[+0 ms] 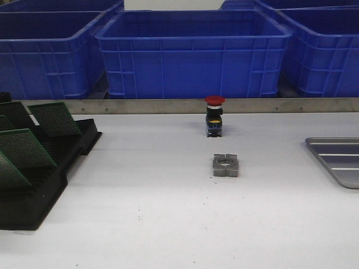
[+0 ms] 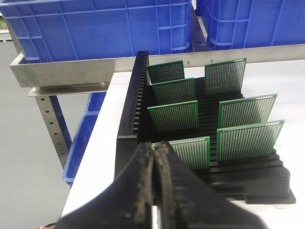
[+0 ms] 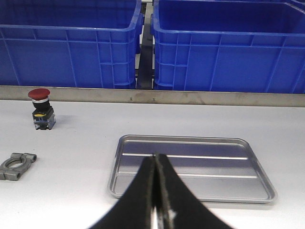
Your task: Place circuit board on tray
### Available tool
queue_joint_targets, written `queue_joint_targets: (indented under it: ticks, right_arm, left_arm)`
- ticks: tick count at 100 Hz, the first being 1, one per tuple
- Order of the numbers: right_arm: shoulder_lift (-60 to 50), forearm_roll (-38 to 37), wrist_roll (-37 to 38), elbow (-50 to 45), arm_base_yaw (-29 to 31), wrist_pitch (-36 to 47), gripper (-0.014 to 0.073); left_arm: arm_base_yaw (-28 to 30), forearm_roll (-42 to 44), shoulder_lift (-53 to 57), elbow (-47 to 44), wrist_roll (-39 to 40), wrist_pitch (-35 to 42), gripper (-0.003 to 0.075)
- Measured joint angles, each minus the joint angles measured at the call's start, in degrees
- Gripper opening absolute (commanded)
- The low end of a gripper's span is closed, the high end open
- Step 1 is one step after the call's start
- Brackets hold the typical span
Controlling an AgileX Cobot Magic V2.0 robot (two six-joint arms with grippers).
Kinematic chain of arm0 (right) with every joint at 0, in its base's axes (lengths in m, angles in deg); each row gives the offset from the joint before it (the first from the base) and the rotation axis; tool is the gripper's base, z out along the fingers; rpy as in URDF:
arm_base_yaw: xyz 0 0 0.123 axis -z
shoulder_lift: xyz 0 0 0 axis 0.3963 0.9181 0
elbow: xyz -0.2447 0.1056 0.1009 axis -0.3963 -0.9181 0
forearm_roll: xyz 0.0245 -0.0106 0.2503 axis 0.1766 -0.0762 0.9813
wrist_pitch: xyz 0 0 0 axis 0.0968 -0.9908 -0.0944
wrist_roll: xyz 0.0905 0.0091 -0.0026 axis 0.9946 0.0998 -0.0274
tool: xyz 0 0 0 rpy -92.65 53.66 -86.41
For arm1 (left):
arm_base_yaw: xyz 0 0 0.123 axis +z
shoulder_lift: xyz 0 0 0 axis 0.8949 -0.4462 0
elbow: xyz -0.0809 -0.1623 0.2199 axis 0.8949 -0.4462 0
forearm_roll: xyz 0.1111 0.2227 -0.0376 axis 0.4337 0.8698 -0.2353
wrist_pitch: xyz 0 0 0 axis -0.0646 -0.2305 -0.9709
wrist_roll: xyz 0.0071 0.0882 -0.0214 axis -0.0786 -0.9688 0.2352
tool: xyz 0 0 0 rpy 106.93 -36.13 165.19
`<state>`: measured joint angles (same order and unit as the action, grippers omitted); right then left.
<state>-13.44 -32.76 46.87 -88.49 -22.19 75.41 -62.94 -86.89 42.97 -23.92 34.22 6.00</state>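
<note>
The left claw (image 2: 155, 149) is pressed together, pinching nothing, and hangs just short of the near end of the black rack (image 2: 131, 102). Seven green circuit boards (image 2: 173, 116) stand upright in the rack's slots, the nearest (image 2: 190, 152) just beyond the fingertips. The rack sits at the table's (image 1: 168, 224) left edge. Mid-table stand a red-capped push button (image 1: 214, 116) and, nearer, a grey metal clamp (image 1: 225, 166). The right claw (image 3: 155, 156) is also pressed together and holds nothing, poised over the near rim of the grey tray (image 3: 190, 198), which lies bare at the table's right edge. Blue crates (image 1: 193, 53) line the back.
</note>
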Motion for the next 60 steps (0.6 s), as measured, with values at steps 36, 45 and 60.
queue_joint_targets:
  ticks: [36, 45, 60]
  right_arm:
    - [0.0, 0.0, 0.0, 0.0, 0.0, 0.0, -0.0067]
    - [0.0, 0.0, 0.0, 0.0, 0.0, 0.0, -0.0067]
    - [0.0, 0.0, 0.0, 0.0, 0.0, 0.0, -0.0067]
  left_arm:
    - [0.0, 0.0, 0.0, 0.0, 0.0, 3.7, -0.0017]
    - [0.0, 0.2, 0.0, 0.0, 0.0, 7.0, -0.0017]
    - [0.0, 0.3, 0.0, 0.0, 0.0, 12.2, -0.0017]
